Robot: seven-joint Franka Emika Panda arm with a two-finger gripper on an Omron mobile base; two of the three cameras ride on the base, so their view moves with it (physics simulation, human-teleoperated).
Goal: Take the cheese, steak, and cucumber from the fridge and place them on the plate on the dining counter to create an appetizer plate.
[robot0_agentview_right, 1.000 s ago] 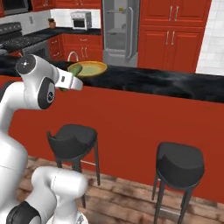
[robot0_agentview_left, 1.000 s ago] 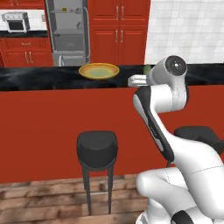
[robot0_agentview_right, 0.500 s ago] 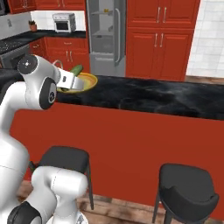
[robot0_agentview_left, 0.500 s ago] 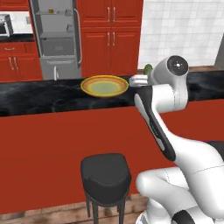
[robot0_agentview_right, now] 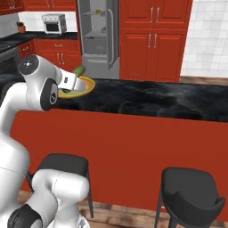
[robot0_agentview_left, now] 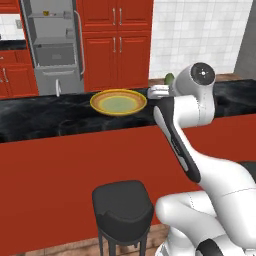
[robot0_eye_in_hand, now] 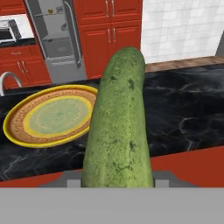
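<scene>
The cucumber [robot0_eye_in_hand: 119, 122] is gripped lengthwise in the jaws of the gripper [robot0_agentview_right: 76, 83], its green tip seen poking out past the arm in the left base view [robot0_agentview_left: 169, 79]. It is held above the near edge of the dining counter [robot0_agentview_left: 60, 122], just beside the plate [robot0_agentview_left: 118, 102] and apart from it. The plate is seen bare, set near the middle of the black top, with open marbled surface around it. Beyond the counter the fridge [robot0_agentview_left: 54, 45] is seen open, its shelves exposed. A small item on its upper shelf cannot be made out. The fingertips are seen on either side of the cucumber's base in the hand view. Two stools [robot0_agentview_right: 190, 197] are seen below the red front panel.
</scene>
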